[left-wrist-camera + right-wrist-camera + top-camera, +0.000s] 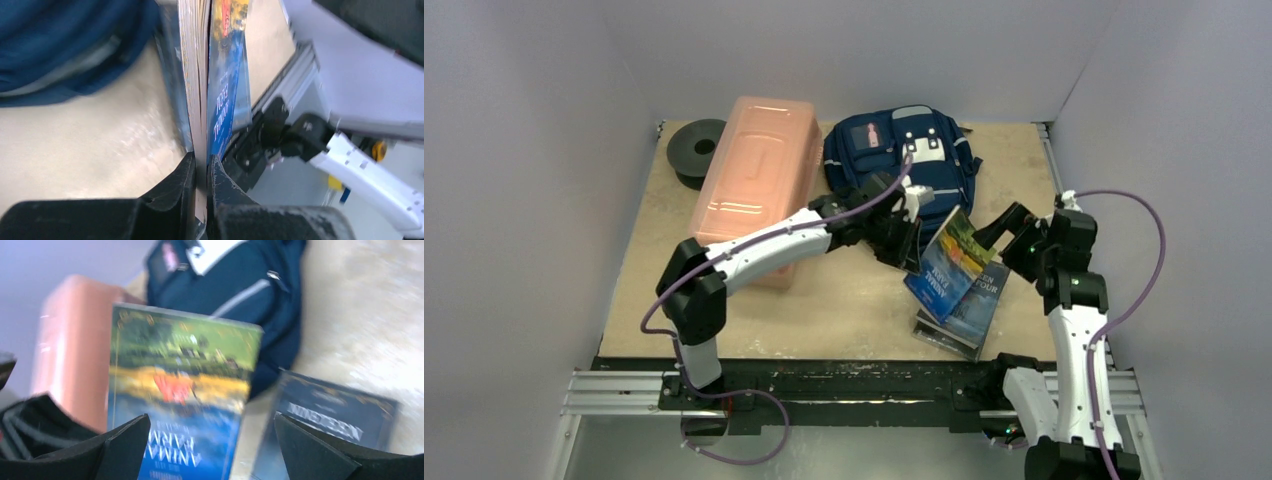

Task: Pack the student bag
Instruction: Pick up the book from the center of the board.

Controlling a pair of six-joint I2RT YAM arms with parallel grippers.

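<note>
You had the left gripper [201,167] pinched on a book [952,258] (right gripper [212,437] wide, empty); the bag [902,150], seemingly zipped, needed opening next.

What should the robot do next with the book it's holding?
Probably pass the book to the right gripper, freeing the left for the student bag. The left gripper is shut on its edge, the right gripper stands open, and the book's lower end is close over the other books.

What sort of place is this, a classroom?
Likely a robot test cell, not a classroom: two robot arms bolted to a rail, a table boxed by plain white walls, a backpack and books.
</note>
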